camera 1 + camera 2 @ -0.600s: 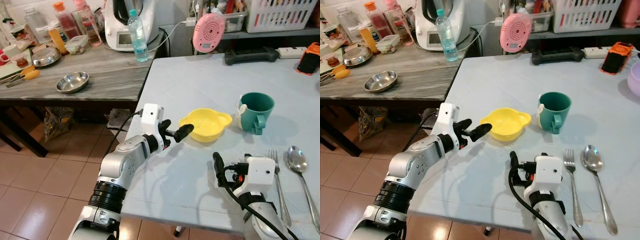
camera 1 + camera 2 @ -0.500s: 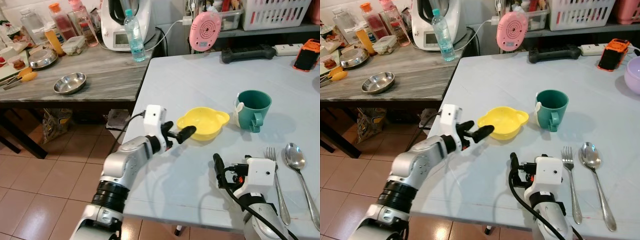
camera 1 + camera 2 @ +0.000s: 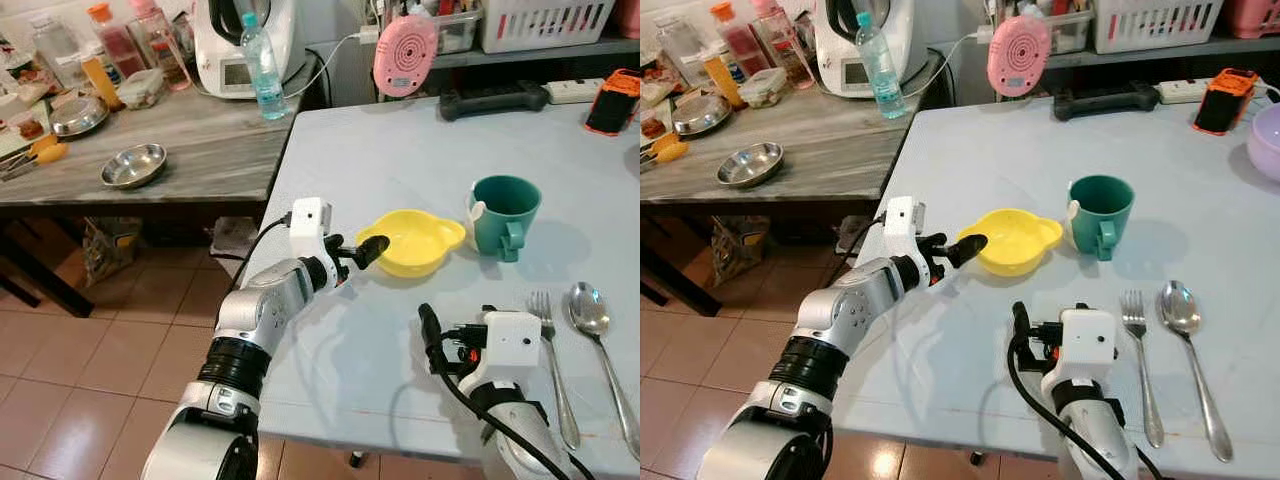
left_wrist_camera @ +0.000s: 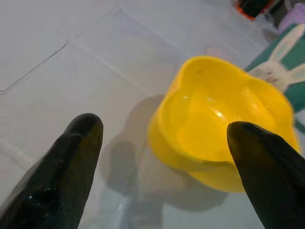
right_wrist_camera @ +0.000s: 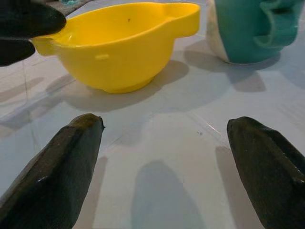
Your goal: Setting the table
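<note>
A yellow bowl (image 3: 415, 243) with two small handles sits on the pale blue table (image 3: 400, 140). My left gripper (image 4: 164, 138) is open at the bowl's left handle, with one fingertip (image 3: 372, 247) over that rim. To the bowl's right stands a green mug (image 3: 505, 212), and a fork (image 3: 552, 350) and a spoon (image 3: 597, 330) lie side by side nearer the front. My right gripper (image 5: 162, 157) is open low over the table, in front of the bowl and left of the fork, with nothing between its fingers.
A wooden side table (image 3: 200, 150) on the left carries steel bowls (image 3: 133, 165), bottles and a kitchen appliance (image 3: 240, 40). At the table's far edge are a pink round device (image 3: 405, 55), a black power strip (image 3: 490, 98) and an orange phone (image 3: 612, 100). Tiled floor lies to the left.
My left gripper has moved forward, so its fingertip now reaches the yellow bowl's left rim. The right gripper has stayed put. The camera has shifted slightly.
</note>
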Robot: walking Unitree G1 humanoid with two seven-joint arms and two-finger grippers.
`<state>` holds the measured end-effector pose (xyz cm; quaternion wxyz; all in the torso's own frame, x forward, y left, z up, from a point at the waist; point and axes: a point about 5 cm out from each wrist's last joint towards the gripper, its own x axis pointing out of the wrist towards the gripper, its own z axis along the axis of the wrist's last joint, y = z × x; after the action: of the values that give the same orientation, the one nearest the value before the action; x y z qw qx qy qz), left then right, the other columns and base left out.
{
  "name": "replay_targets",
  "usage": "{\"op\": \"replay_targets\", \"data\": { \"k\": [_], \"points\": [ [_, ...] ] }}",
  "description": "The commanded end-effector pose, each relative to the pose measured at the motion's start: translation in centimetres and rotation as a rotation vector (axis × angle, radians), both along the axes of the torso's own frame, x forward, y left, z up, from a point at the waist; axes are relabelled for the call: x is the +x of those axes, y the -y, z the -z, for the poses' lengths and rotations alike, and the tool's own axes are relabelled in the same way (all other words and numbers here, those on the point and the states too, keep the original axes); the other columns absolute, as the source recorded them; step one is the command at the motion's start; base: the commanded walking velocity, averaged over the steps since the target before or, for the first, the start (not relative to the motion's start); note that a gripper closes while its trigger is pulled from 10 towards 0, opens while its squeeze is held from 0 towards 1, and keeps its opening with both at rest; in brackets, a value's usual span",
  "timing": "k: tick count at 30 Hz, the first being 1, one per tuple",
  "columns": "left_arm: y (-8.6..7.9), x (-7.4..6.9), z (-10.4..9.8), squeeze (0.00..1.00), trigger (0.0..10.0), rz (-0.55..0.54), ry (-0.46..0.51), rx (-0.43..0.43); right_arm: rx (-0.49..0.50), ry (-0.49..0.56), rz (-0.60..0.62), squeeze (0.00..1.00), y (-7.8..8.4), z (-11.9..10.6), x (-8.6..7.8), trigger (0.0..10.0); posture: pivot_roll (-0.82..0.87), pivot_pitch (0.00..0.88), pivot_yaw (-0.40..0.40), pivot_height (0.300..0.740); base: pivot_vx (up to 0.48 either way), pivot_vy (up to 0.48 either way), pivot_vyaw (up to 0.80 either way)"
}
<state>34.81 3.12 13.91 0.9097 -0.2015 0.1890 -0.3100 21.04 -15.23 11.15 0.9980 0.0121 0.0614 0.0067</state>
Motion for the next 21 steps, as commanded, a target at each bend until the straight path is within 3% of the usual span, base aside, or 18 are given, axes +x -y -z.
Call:
{"op": "replay_targets", "data": {
  "k": [1, 3, 4, 5, 6, 7, 21],
  "points": [
    [-0.27, 0.36, 0.03, 0.0, 10.0, -0.007, -0.028, 0.03, 0.007, 0.003, -0.019, 0.0, -0.67, -0.27, 0.03, 10.0, -0.26, 0.061, 0.195, 0.74, 0.0, 0.0, 0.0],
    [-0.11, 0.34, 0.16, 0.0, 10.0, 0.002, -0.044, 0.032, 0.005, 0.003, -0.02, 0.0, -0.73, -0.28, 0.04, 10.0, -0.26, 0.061, 0.195, 0.74, 0.0, 0.0, 0.0],
    [-0.11, 0.37, 0.2, 0.0, 9.4, 0.001, -0.049, 0.036, 0.005, 0.003, -0.022, 0.0, -0.78, -0.28, 0.04, 10.0, -0.26, 0.06, 0.195, 0.74, 0.0, 0.0, 0.0],
    [-0.21, 0.47, 0.33, 0.0, 3.0, -0.007, -0.056, 0.055, 0.005, 0.002, -0.025, 0.0, -0.88, -0.27, 0.07, 10.0, -0.26, 0.06, 0.195, 0.74, 0.0, 0.0, 0.0],
    [-0.21, 0.47, 0.33, 0.0, 3.0, -0.007, -0.056, 0.055, 0.005, 0.002, -0.025, 0.0, -0.88, -0.27, 0.07, 10.0, -0.26, 0.06, 0.195, 0.74, 0.0, 0.0, 0.0],
    [-0.18, 0.47, 0.47, 0.0, 0.0, -0.005, -0.08, 0.048, 0.004, 0.001, -0.027, 0.0, -0.93, -0.21, 0.14, 10.0, -0.26, 0.061, 0.194, 0.74, 0.0, 0.0, 0.0],
    [-0.19, 0.9, 0.4, 0.0, 0.0, -0.05, -0.182, -0.014, 0.006, 0.0, -0.034, 0.0, -1.25, 0.02, 0.48, 10.0, -0.24, 0.051, 0.204, 0.74, 0.0, 0.0, 0.0]
  ]
}}
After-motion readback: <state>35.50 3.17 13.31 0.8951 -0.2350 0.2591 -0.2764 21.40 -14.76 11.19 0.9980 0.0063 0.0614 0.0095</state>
